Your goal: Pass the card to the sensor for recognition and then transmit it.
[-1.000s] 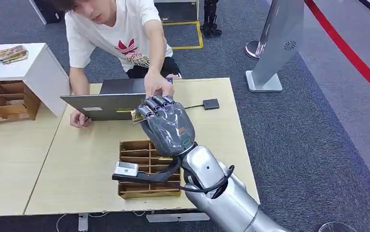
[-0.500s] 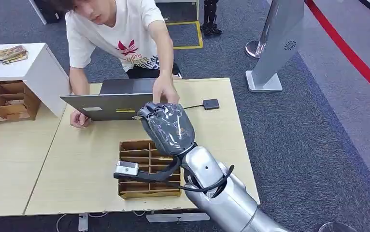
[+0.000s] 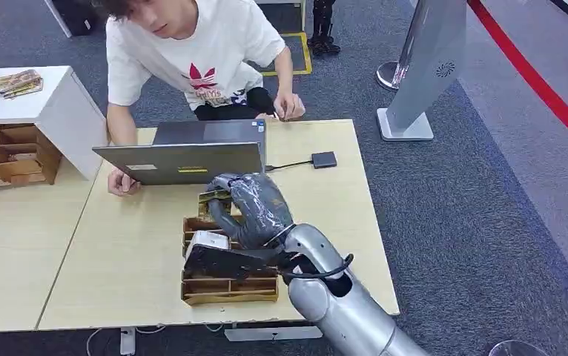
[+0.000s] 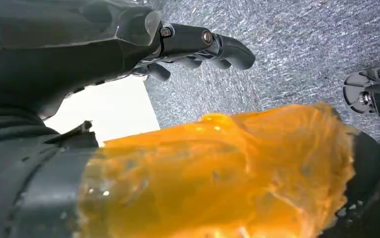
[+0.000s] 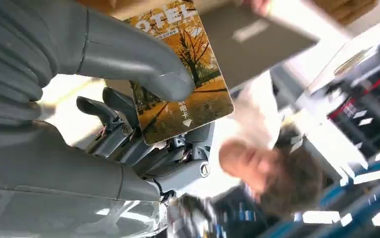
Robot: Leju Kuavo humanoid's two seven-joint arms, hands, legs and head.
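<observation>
My right hand (image 3: 251, 208) hangs over the wooden divider box (image 3: 229, 288) and holds a card (image 3: 214, 197) at its far left side. In the right wrist view the card (image 5: 178, 84), printed with yellow autumn trees, is pinched between the thick thumb and the darker fingers (image 5: 108, 111) of the hand (image 5: 79, 129). The sensor (image 3: 324, 159), a small black square on a cable, lies on the table to the right of the hand, apart from it. My left hand (image 4: 198, 47) hangs over grey carpet, fingers loosely bent, holding nothing.
A person (image 3: 192, 52) leans over the table's far edge, one hand (image 3: 290, 106) at that edge and the other beside an open laptop (image 3: 185, 159) just beyond my hand. A white cabinet (image 3: 44, 104) stands at the left, a grey kiosk stand (image 3: 426, 74) at the right.
The person's hand has pulled away from my right hand to the far table edge. My right hand has dropped and come nearer, down over the divider box, still holding the card.
</observation>
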